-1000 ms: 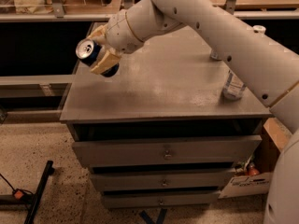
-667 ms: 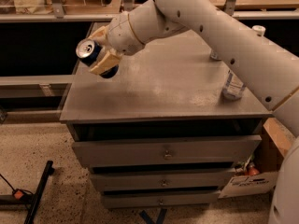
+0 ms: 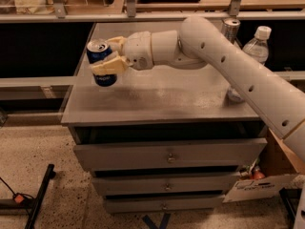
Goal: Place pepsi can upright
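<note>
The pepsi can (image 3: pixel 100 61) is a short dark-blue can with a silver top. It is held nearly upright, its top tipped slightly left, just above the left part of the grey cabinet top (image 3: pixel 167 97). My gripper (image 3: pixel 108 56) is shut on the can from the right, with cream fingers (image 3: pixel 107 67) across its side. My white arm reaches in from the right across the cabinet top. I cannot tell if the can's base touches the surface.
A taller slim silver can (image 3: pixel 231 28) and a clear water bottle with a white cap (image 3: pixel 255 44) stand at the back right, partly behind my arm. Drawers are below the top. A cardboard box (image 3: pixel 267 178) sits at the lower right. A shelf rail runs behind.
The can has turned from a strong tilt, top pointing left, to nearly upright. The gripper has rotated with it and lowered it toward the cabinet top.
</note>
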Controlling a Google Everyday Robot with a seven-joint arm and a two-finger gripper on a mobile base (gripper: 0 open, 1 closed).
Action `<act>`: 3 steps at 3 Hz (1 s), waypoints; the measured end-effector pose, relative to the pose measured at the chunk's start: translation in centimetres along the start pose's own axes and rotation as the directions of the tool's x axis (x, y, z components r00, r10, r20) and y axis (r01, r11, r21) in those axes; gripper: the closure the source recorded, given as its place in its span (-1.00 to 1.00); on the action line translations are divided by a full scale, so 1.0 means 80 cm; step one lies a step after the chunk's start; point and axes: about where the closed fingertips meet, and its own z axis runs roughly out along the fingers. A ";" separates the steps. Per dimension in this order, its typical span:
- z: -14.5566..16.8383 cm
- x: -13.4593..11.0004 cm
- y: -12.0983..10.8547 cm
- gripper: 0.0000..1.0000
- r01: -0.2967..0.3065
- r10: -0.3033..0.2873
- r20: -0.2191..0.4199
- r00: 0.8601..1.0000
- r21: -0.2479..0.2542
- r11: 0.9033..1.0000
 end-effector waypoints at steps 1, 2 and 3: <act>0.002 -0.007 0.000 1.00 -0.022 0.022 0.033 0.999 -0.001 1.000; 0.002 -0.007 0.000 1.00 -0.020 0.020 0.030 0.999 -0.001 1.000; 0.003 0.000 0.002 1.00 -0.033 0.033 0.016 0.999 0.003 0.999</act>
